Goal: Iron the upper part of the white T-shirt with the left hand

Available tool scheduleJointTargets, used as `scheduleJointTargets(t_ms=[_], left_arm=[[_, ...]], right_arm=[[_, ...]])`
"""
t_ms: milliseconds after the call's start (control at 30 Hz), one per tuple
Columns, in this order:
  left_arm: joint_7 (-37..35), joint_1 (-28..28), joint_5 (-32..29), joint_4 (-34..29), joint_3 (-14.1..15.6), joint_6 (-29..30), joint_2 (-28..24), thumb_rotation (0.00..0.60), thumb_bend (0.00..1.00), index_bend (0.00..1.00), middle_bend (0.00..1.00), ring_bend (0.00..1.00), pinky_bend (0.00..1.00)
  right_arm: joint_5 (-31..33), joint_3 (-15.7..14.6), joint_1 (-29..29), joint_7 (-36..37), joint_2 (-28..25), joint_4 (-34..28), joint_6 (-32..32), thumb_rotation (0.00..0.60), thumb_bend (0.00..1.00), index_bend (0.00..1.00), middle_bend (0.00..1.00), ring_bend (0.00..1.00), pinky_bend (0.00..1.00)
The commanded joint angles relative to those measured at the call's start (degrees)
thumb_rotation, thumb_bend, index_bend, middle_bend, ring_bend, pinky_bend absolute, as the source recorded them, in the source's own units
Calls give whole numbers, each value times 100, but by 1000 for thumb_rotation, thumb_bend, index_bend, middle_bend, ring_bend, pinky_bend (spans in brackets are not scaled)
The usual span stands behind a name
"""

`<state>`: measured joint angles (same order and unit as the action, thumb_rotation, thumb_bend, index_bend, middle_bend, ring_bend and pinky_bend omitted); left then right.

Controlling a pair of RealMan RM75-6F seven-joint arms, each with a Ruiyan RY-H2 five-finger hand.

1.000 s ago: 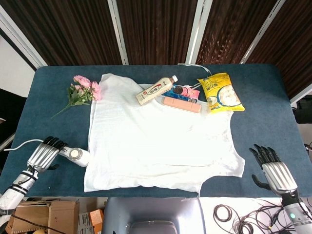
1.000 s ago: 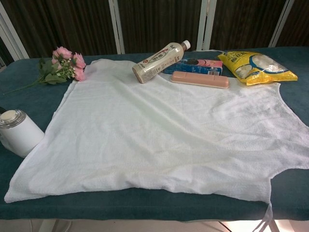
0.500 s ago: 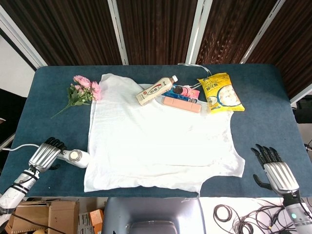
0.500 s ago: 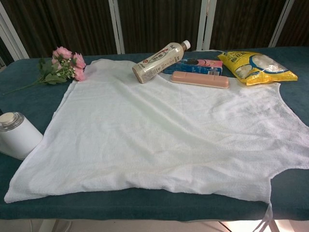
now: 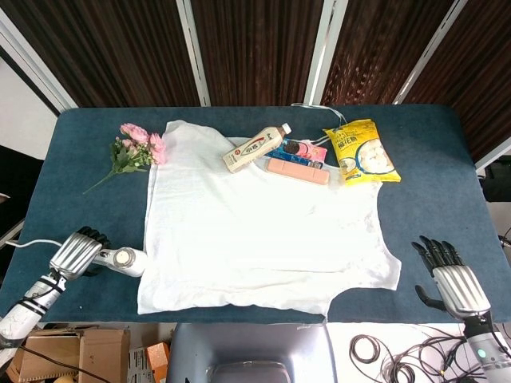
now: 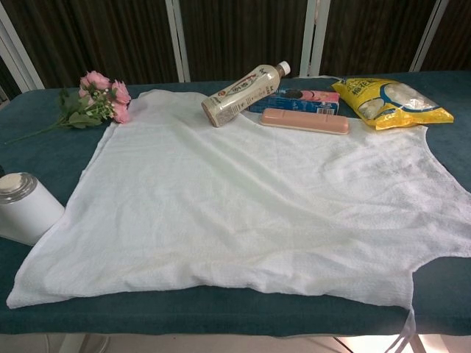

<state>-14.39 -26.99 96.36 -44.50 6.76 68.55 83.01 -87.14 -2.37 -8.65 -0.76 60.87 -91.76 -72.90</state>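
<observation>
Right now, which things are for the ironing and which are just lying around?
For the job: T-shirt, iron, left hand gripping it.
Lying about: flowers, bottle, pink case, blue box, yellow bag, and the idle right hand.

Even, bright overhead light on my table [image 5: 431, 152]; shadows soft and short. White T-shirt [image 5: 255, 231] near washed out from head view, folds faint. Mild glare on yellow snack bag [image 6: 390, 99]. Both views sharp in centre. Dark panels behind lose detail. Chest view shows slight bending at edges.
</observation>
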Motion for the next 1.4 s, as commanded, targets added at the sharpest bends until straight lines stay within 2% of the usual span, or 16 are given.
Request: scheduleJointTargets(t_ms=[33,400,600,767,900,1033,1067,1400], left_arm=[[-137,-19,69,199,28,89,95,600,120,655,535,427,391],[-444,-42,164,660,68,289,325,600,127,687,544,439,379],[-596,-51,204,922,86,405,460,600,130,708,543,343,198],[-540,-44,205,1017,98,426,499,600,130,732,560,343,159],[-518,-43,197,1029,100,412,510,600,130,740,568,361,166],[-377,-44,127,1104,77,286,558,600,132,739,568,410,328],[-310,-45,117,1127,68,279,567,600,132,739,568,415,341],[487,-5,-132,890,-46,-39,477,600,133,740,576,453,311]], right_arm=[[7,0,-1,0,0,1,9,600,314,0,0,0,0],[27,3,4,10,-16,-5,16,600,314,0,0,0,0],[44,8,9,17,-28,-9,17,600,314,0,0,0,0],[57,1,5,15,-36,-16,47,600,314,0,0,0,0],[58,-2,4,13,-42,-23,54,600,314,0,0,0,0],[72,-9,6,0,-46,-32,73,600,314,0,0,0,0],[77,-9,3,-4,-46,-33,82,600,314,0,0,0,0],[153,-1,-20,-58,-32,-38,170,600,314,0,0,0,0]])
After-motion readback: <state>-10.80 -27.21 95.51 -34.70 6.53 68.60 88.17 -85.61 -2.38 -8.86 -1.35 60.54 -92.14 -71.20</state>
